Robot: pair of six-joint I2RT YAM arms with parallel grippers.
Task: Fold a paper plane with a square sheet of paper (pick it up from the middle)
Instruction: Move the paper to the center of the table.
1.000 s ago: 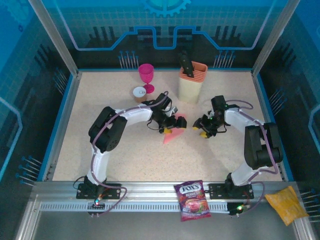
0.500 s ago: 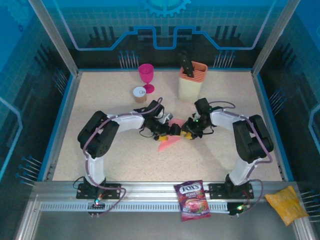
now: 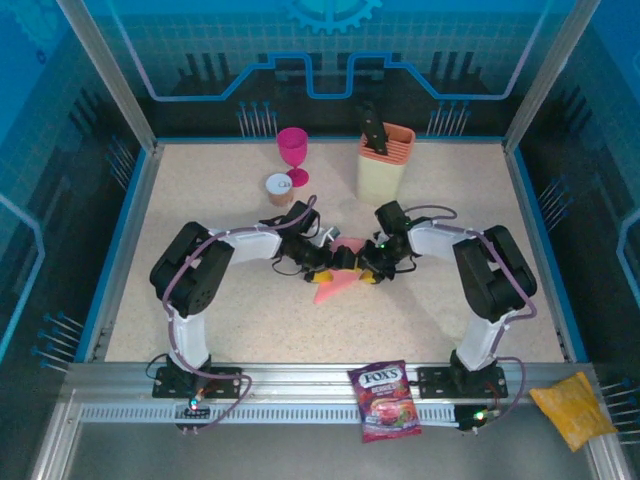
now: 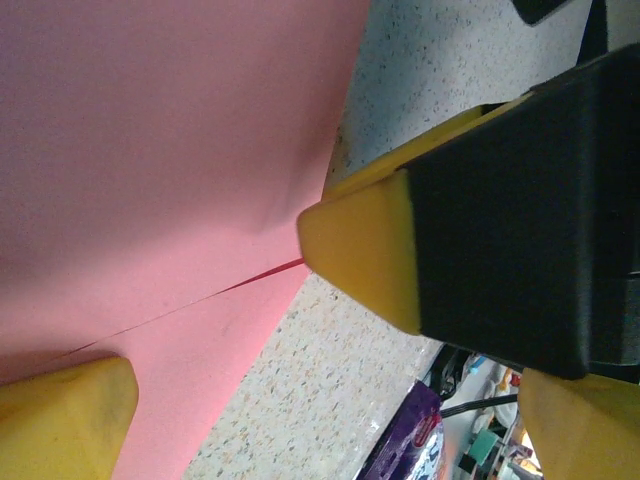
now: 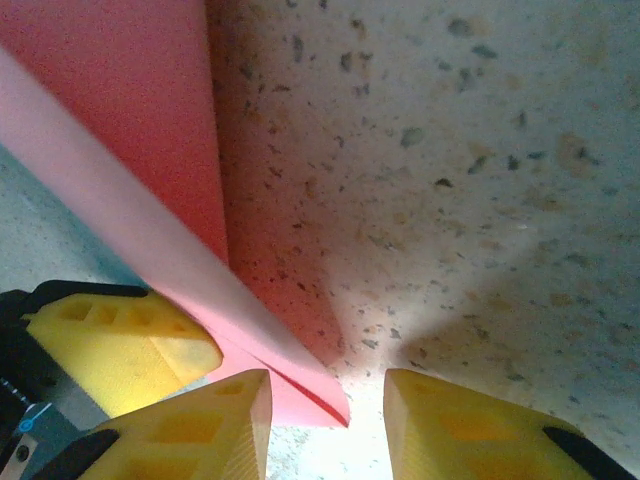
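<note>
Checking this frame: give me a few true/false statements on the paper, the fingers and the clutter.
1. The paper lies between the left fingers and the right fingers. True.
2. The left fingers are spread wide. True.
3. The right fingers are clamped shut on the paper. False: a gap shows between them, with the paper's tip at it.
4. The goblet lies tipped over. False: it stands upright.
5. The candy bag lies beside the paper. False: it lies on the near rail.
</note>
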